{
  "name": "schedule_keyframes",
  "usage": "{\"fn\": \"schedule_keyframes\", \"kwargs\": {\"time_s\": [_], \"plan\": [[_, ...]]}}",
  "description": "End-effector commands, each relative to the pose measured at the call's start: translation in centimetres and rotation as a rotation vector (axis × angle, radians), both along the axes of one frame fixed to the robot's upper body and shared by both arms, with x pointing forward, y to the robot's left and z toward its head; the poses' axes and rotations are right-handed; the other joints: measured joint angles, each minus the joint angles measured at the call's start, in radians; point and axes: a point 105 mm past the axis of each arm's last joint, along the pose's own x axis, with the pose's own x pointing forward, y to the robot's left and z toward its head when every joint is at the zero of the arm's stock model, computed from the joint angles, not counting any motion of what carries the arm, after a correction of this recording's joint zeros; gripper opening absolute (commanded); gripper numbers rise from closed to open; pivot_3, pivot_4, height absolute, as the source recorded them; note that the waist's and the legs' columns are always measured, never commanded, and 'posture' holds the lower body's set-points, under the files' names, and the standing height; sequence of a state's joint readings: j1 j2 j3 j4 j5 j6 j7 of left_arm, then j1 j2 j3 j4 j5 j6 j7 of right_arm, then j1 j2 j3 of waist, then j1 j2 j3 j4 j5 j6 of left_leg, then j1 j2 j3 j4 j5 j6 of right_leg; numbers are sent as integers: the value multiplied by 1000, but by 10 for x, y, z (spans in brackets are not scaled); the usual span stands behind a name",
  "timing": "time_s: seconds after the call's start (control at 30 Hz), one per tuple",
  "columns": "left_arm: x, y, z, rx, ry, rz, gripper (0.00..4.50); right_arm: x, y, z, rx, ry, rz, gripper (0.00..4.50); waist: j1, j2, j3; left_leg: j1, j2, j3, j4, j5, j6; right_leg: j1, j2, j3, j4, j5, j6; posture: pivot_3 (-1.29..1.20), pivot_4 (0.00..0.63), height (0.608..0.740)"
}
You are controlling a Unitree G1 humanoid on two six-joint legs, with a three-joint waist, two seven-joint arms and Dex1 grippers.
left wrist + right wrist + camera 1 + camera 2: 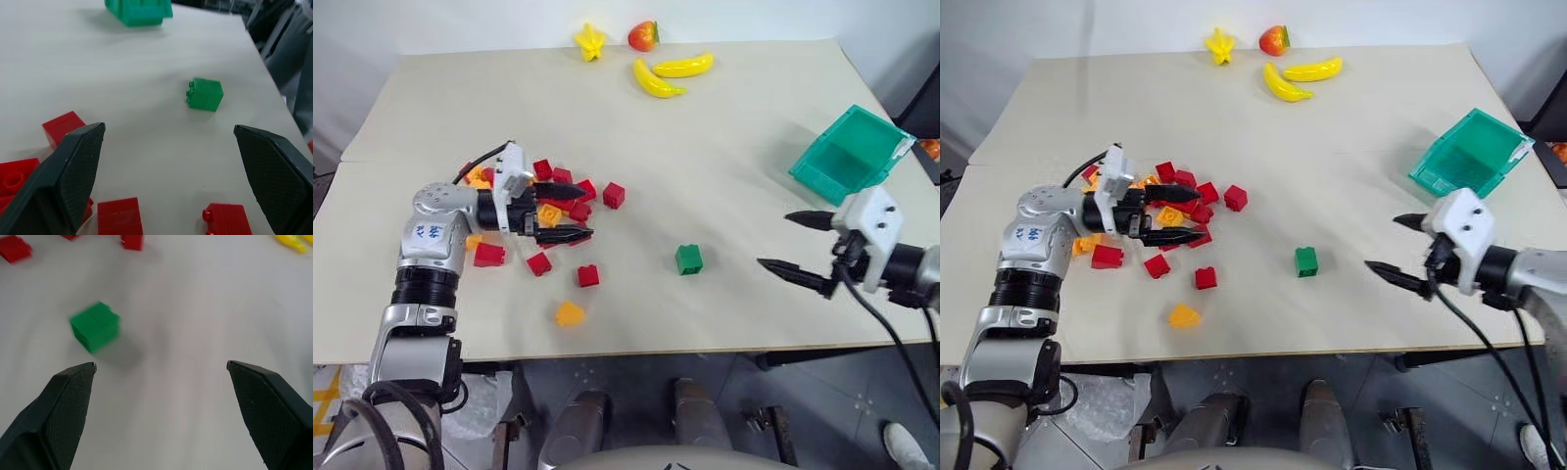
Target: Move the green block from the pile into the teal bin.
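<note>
Right tool (798, 247) released, black fingers spread wide, empty, hovering low over the pale worktop (724, 147). Just ahead of its tips, out on bare surface and touching nothing: the small green studded plastic brick (688, 258), lying on its side with studs facing sideways. Behind and beyond that tool, near the worktop edge: the translucent teal plastic bin (849, 155) with sloped front. Left tool (564, 221) likewise released and empty, over the loose pile of red and orange-yellow bricks (558, 211), well apart from the green one. Likely light, rigid, smooth-sided, apt to skid or twist if nudged; best pinched across two flat opposite faces, avoiding the studs.
</note>
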State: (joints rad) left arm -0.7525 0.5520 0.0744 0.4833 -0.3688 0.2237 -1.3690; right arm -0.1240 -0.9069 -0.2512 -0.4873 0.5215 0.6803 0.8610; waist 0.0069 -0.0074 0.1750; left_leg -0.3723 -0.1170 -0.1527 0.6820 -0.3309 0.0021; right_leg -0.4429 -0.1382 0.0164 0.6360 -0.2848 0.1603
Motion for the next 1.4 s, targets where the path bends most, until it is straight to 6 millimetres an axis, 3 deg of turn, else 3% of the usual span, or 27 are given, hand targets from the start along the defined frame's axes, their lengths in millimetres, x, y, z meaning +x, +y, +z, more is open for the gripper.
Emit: {"fn": "schedule_keyframes", "kwargs": {"time_s": [0.03,0.3,0.47,0.57,0.8,0.83,1.03,1.17,1.27,1.4], "plan": [[-11,9,10,-55,-106,-28,4468,6,38,-8,78,23,-23,4500,-2,0,0,0,1,0,0,0,0,0,0,0,-1,0,0,0,150,740],[-35,23,-7,-36,-135,-109,4468,34,74,-46,85,136,-187,4500,-4,0,0,0,3,1,-1,0,-1,-1,3,1,-1,1,-2,0,150,740],[-40,26,-6,-29,-133,-119,4468,46,78,-63,41,169,-263,4500,-8,0,0,0,3,0,-1,0,-1,-1,4,1,-1,1,-2,0,150,740],[-44,29,-6,-31,-121,-124,4500,50,84,-64,52,182,-299,3952,-10,-1,-1,0,3,1,-1,0,-1,-1,4,1,-1,1,-2,0,150,740],[-44,26,-4,-35,-119,-124,4500,47,85,-54,70,149,-295,1611,-10,-1,-1,1,5,1,-2,0,-2,-1,6,1,-1,1,-3,0,150,740],[-43,24,-4,-29,-122,-121,4500,49,82,-52,70,129,-305,1482,-10,-1,-1,1,5,1,-2,0,-2,-1,6,1,-1,1,-3,0,150,740],[-32,2,0,9,-152,-87,4500,72,51,-23,113,-35,-419,1494,-9,-1,-1,1,4,1,-2,0,-2,-1,6,1,-1,1,-3,0,150,740],[-31,-27,3,21,-173,-93,4500,96,1,4,108,-214,-597,1494,-8,-1,-1,0,4,1,-2,0,-1,-1,5,2,-2,1,-3,0,150,740],[-10,-53,8,35,-214,15,4500,114,-38,22,45,-324,-725,1494,-5,-1,0,0,4,1,-3,0,-1,-1,6,1,-3,2,-2,0,150,740],[8,-74,13,36,-261,97,4500,134,-74,39,-23,-426,-876,1494,-15,-1,-1,1,5,4,-4,0,-1,-2,7,3,-4,2,-2,0,150,740]]}}
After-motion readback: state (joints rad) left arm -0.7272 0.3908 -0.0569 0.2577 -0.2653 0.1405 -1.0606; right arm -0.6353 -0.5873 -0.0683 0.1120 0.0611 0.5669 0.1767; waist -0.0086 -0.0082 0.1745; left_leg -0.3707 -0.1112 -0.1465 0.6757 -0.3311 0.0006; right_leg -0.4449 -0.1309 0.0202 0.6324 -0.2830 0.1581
